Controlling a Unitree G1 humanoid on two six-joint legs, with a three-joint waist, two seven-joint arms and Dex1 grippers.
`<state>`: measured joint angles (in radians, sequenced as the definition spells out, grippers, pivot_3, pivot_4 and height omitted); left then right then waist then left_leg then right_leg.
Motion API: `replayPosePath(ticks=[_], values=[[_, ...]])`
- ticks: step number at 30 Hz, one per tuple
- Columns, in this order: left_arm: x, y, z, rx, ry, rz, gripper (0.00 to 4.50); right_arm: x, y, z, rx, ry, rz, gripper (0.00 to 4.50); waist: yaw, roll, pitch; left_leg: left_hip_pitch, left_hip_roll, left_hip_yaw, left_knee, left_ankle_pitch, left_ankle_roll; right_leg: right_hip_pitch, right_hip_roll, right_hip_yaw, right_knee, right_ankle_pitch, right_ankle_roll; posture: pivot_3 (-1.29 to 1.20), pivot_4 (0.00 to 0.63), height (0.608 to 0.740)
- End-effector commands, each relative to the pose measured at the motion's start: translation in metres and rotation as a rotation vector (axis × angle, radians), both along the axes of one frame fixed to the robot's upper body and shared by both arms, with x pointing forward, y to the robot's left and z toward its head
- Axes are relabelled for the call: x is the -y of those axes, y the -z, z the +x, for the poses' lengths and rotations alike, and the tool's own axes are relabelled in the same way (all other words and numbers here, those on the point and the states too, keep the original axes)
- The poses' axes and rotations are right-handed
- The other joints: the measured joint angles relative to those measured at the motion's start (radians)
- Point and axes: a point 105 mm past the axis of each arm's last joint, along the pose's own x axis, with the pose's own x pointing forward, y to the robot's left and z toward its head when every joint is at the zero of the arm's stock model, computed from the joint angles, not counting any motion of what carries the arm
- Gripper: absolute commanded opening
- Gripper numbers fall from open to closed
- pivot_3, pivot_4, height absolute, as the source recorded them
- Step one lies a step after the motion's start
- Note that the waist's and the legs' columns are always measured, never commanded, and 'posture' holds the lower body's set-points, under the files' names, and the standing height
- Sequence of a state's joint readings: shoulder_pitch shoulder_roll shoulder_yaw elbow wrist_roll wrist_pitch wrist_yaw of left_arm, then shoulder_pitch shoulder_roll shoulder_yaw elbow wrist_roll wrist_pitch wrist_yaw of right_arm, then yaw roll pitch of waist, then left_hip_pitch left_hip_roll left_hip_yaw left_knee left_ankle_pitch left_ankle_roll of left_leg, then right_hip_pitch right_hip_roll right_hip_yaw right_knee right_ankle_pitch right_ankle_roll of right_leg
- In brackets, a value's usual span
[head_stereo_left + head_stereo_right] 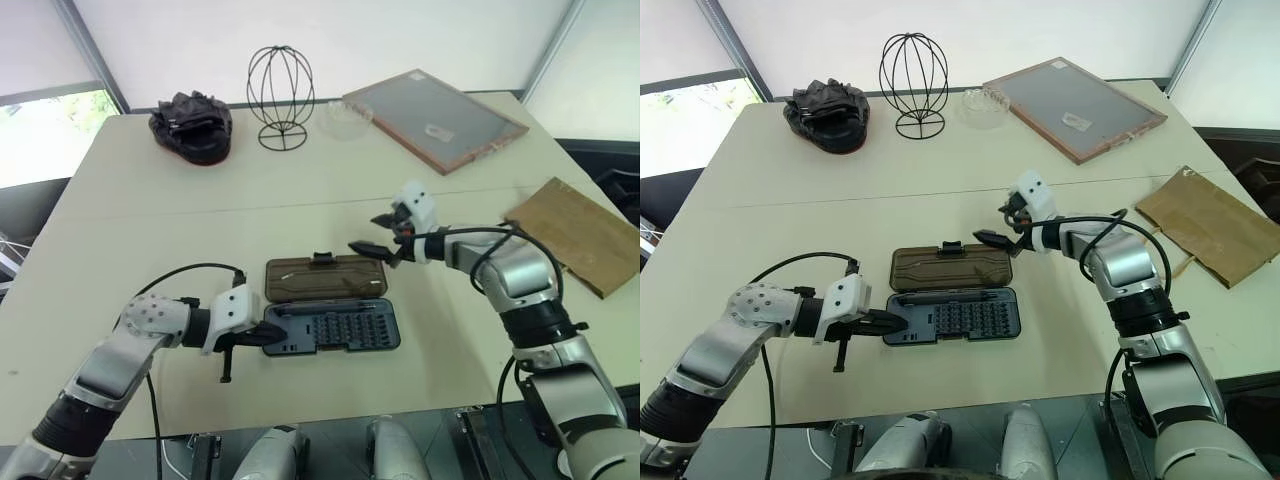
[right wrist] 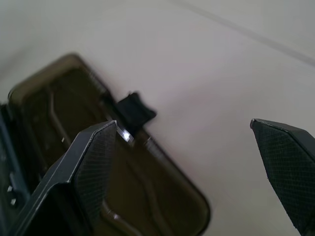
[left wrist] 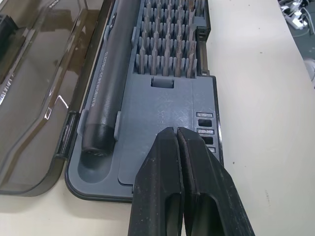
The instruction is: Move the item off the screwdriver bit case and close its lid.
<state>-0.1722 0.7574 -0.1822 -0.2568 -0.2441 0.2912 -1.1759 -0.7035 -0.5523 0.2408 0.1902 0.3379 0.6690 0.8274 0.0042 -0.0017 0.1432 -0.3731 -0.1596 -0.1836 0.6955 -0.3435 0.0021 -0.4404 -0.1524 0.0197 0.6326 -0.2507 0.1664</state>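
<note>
The left hand (image 1: 268,338) is closed on nothing, its two black fingers (image 3: 184,182) pressed flat together with their tips over the near end of the screwdriver bit case (image 1: 335,325). Directly ahead of those fingertips lies the dark blue-grey base, with a black driver handle (image 3: 101,98) in its slot on one side and rows of small bits (image 3: 167,44) standing farther along. Beyond the base, away from this hand, the lid (image 1: 325,278) lies folded back flat on the table (image 1: 150,220), translucent brown, its small black latch tab (image 1: 322,259) at the far edge.

The right hand (image 1: 380,235) is wide open and empty, its fingers (image 2: 91,162) spread apart, hovering just above and beside the lid's far corner on the side opposite the left hand. In its wrist view the latch tab and the lid's rounded corner lie below, between and under its fingertips.

Well out past the right hand, near the table's edge, the kraft paper bag (image 1: 1210,225) lies flat, well apart from the case. Farther off, beyond both hands, stand a wood-framed grey board (image 1: 435,118), a small clear dish (image 1: 345,118), a black wire head-shaped stand (image 1: 281,95) and a black lumpy object (image 1: 192,127).
</note>
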Motion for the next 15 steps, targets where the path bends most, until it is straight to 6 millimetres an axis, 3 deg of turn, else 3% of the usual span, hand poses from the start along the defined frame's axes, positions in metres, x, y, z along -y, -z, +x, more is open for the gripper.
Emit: replayPosePath(ticks=[1, 5, 8, 15], values=[[-0.004, 0.014, 0.000, -0.002, -0.010, 0.068, 0.07, -0.004, -0.001, 0.006, -0.005, -0.043, -0.038, 4.50, -0.001, 0.000, 0.000, 0.000, 0.000, 0.000, 0.000, 0.000, 0.000, 0.000, 0.000, 0.000, 0.000, 0.000, 0.000, 0.00, 0.150, 0.740], [0.000, 0.017, 0.001, 0.008, -0.013, 0.066, 0.07, 0.000, 0.017, 0.013, -0.077, -0.046, -0.066, 4.50, -0.003, 0.001, -0.001, 0.000, 0.000, 0.000, 0.000, 0.000, 0.000, 0.000, 0.000, 0.000, 0.000, 0.000, 0.000, 0.00, 0.150, 0.740], [0.003, 0.017, 0.000, 0.004, -0.021, 0.048, 0.00, 0.004, 0.032, 0.018, -0.113, -0.050, -0.108, 3.65, -0.011, 0.001, -0.001, 0.002, 0.000, 0.000, 0.000, 0.000, 0.000, 0.002, 0.000, 0.000, 0.000, 0.000, 0.000, 0.00, 0.150, 0.740], [0.004, 0.019, -0.002, -0.018, -0.044, 0.029, 0.00, 0.004, 0.061, 0.013, -0.148, -0.167, -0.246, 0.13, -0.019, 0.003, -0.008, 0.015, 0.000, 0.000, -0.007, 0.000, 0.000, 0.011, 0.000, 0.000, -0.001, 0.000, 0.000, 0.00, 0.150, 0.740]])
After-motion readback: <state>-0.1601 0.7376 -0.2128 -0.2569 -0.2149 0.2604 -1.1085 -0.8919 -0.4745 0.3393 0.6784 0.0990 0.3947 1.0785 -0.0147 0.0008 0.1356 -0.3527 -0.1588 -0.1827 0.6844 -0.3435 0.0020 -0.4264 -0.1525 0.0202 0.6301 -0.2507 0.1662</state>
